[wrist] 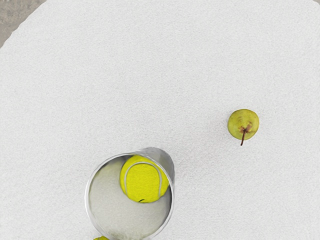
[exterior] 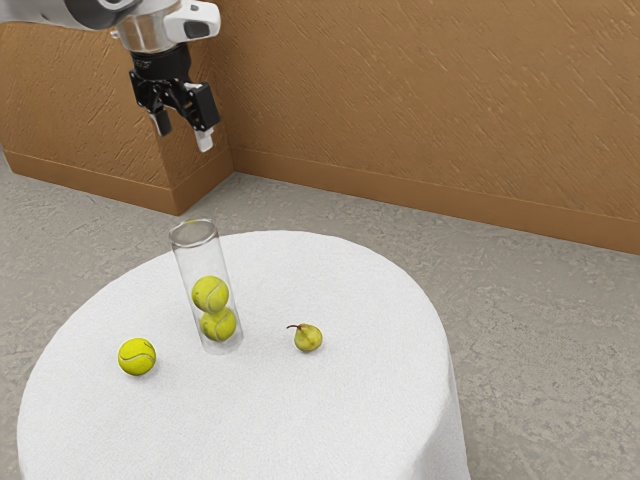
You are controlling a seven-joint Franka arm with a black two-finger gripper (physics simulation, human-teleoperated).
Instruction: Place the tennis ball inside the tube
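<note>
A robot arm (exterior: 75, 12) reaches in at the exterior view's upper left, its black gripper (exterior: 184, 134) pointing down, well above a table (exterior: 330, 420) draped in white. The claw is released, its two fingers parted with nothing between them. Below stands a clear tube (exterior: 182, 262), two tennis balls stacked inside: an upper ball (exterior: 210, 293) and a lower ball (exterior: 219, 324), the latter partly hidden behind the former. A loose tennis ball (exterior: 137, 357) rests on the cloth near the tube, toward the exterior view's left; a pear (exterior: 308, 338) lies near the tube's other side. The top edge cuts off part of the arm, and the bottom edge crops the table. In the wrist view, the camera looks down into the tube's round mouth, where one ball sits against the wall; anything beneath it is hidden. The pear lies apart from the tube, stem toward the camera. Just outside the rim, on the side away from the pear, a cropped yellow-green sliver (wrist: 101, 238) shows too little to identify.
</note>
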